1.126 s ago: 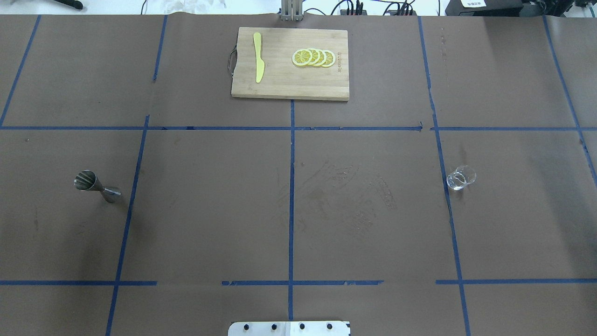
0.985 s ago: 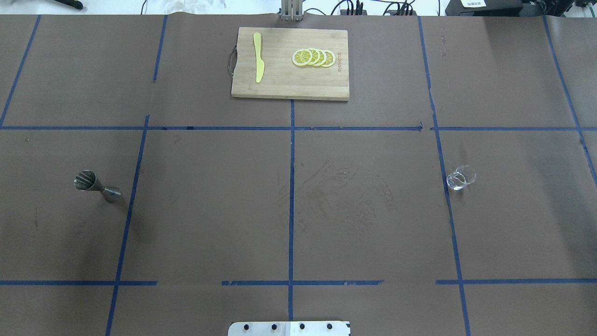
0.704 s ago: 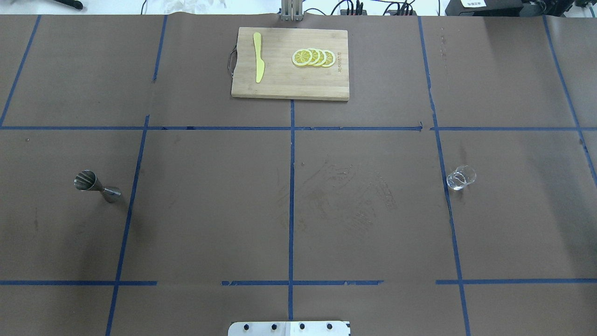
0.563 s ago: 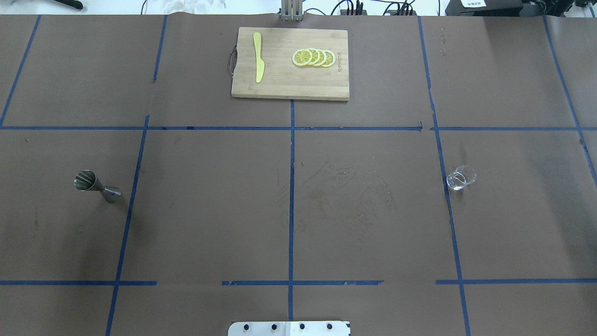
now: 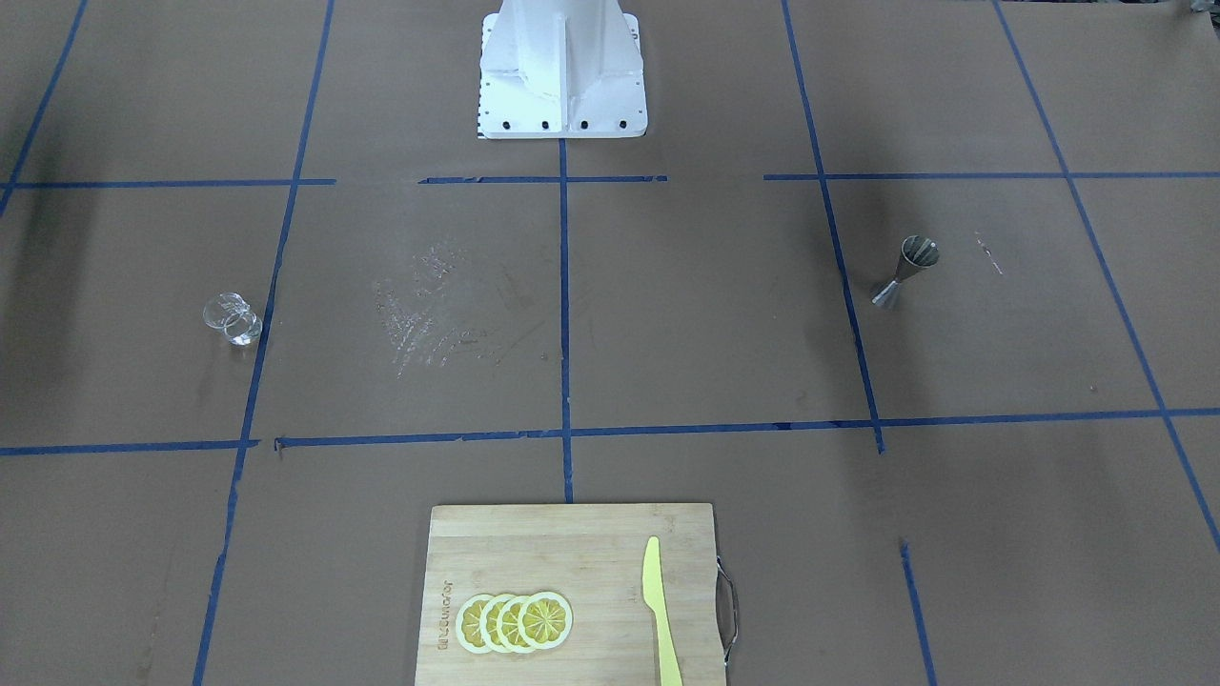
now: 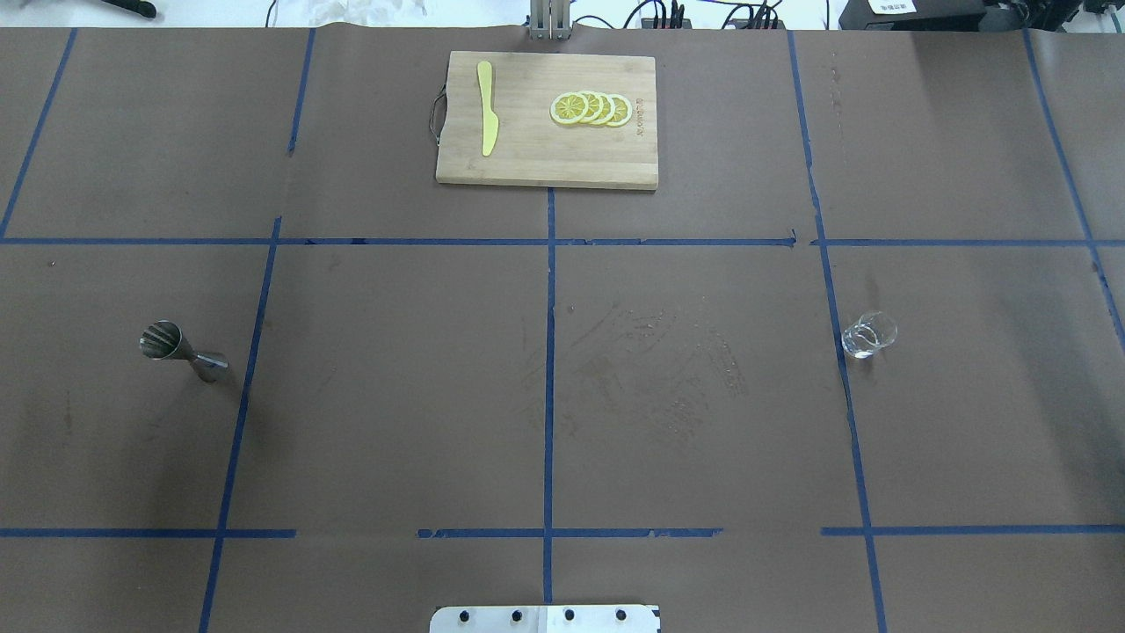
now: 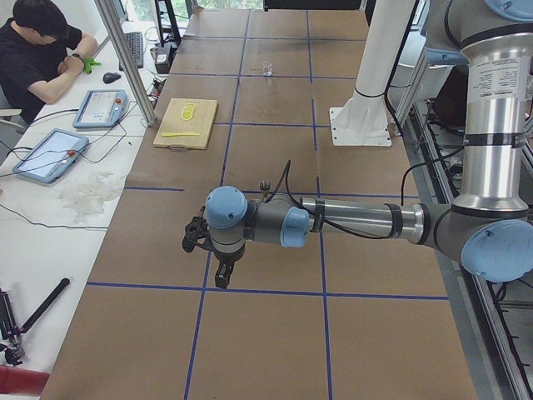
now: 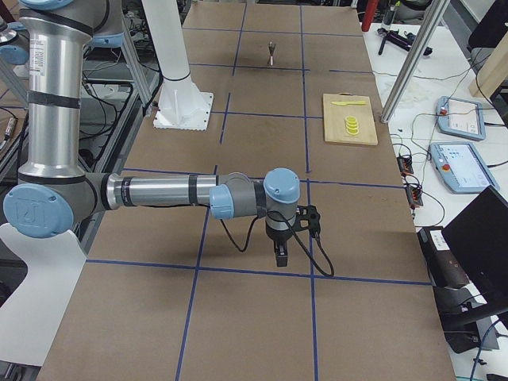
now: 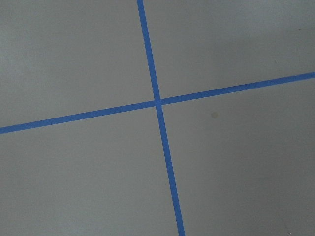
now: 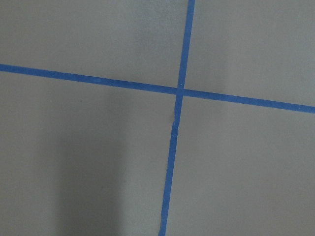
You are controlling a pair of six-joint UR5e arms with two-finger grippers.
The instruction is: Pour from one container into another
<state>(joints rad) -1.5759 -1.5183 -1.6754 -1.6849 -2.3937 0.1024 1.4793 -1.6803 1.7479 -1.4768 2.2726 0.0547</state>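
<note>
**A:** Brown paper covers the whole worktop (image 6: 387, 413), ruled into squares by blue tape lines (image 6: 548, 369). Where are the two vessels?

**B:** Well apart. The small, squat clear glass cup with the round rim (image 6: 868, 335) stands upright on the robot's right side, just beside a tape line. The silver hourglass-shaped steel jigger (image 6: 183, 351) stands upright on its left side, wider cone up.

**A:** Why split them like that?

**B:** My guess is one vessel per arm, each within its own reach. One arm could lift the glass cup while the other brings or steadies the jigger. Neither is held yet.

**A:** And the arms?

**B:** Both hang well above the worktop's ends, outside the overhead view. The left fingers (image 7: 222, 277) and the right fingers (image 8: 281, 255) point straight down at bare paper, and each wrist camera sees only a tape crossing. Whether the fingers of each hand are apart or together, I cannot tell from the side views.

**A:** Anything in the cup?

**B:** It's too clear and too small to say.

**A:** The pale bamboo cutting board (image 6: 547, 120)?

**B:** It lies at the far edge, out of the way, carrying fanned yellow lemon slices (image 6: 591, 109) and a yellow plastic knife (image 6: 486, 107). Set dressing, I'd judge.

**A:** Any writing?

**B:** A burned-in mark runs along the board's short edge beside the slices, but it's too small to read.
</note>
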